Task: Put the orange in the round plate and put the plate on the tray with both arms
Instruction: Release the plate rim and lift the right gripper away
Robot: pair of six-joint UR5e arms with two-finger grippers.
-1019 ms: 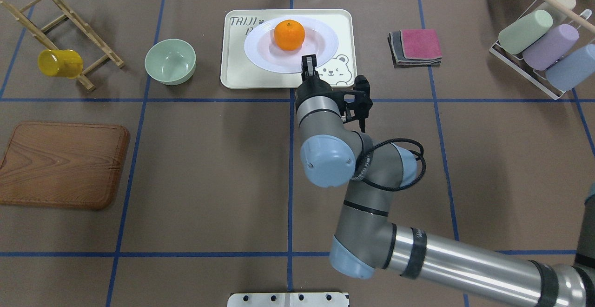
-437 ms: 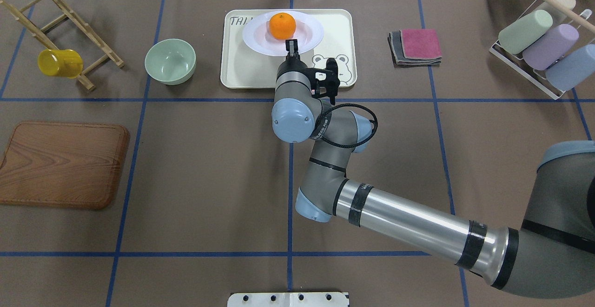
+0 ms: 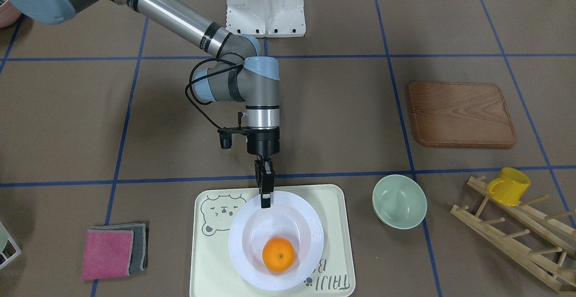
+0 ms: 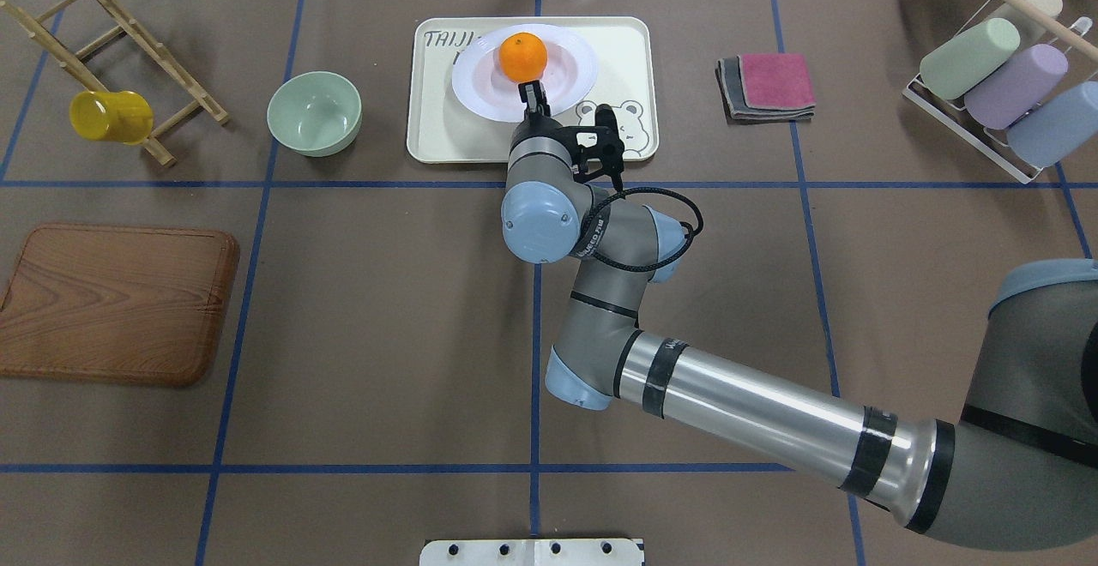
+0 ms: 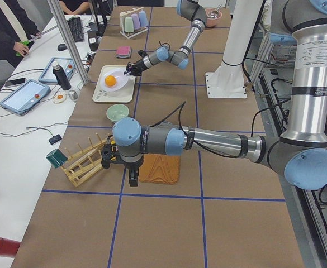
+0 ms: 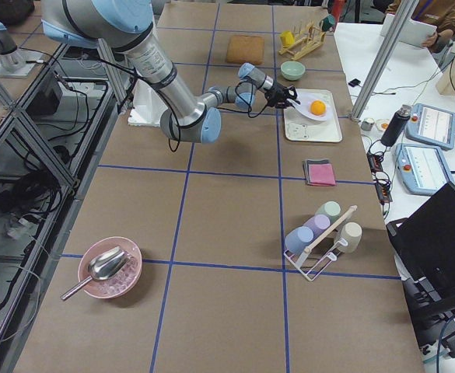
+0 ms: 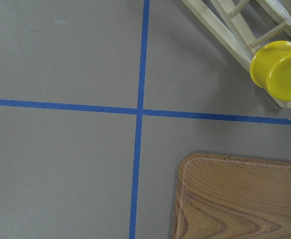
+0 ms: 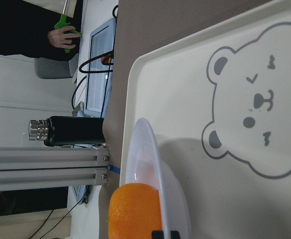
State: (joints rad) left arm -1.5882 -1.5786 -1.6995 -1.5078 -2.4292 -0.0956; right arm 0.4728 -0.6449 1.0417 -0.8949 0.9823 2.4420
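The orange [image 4: 523,56] lies in the white round plate [image 4: 489,86], toward its far side. My right gripper [image 4: 533,96] is opening at the plate's near rim [image 3: 270,198]. The plate hangs tilted just over the cream tray [image 4: 433,124] with the bear drawing, and its shadow falls on the tray [image 8: 185,84] in the right wrist view. The plate [image 3: 252,261] covers the tray's middle [image 3: 335,225], with the orange [image 3: 278,254] in its sunken centre. My left gripper [image 5: 131,177] shows only in the exterior left view, above the table beside the wooden board; I cannot tell its state.
A pale-green bowl [image 4: 314,113] sits left of the tray. Folded cloths [image 4: 768,86] lie to its right. A wooden rack with a yellow mug [image 4: 111,116] stands far left, a wooden board [image 4: 116,302] below it, a cup rack [image 4: 995,86] far right.
My right arm has carried the plate down and further over the tray, slightly left. The orange now sits toward the plate's far side.
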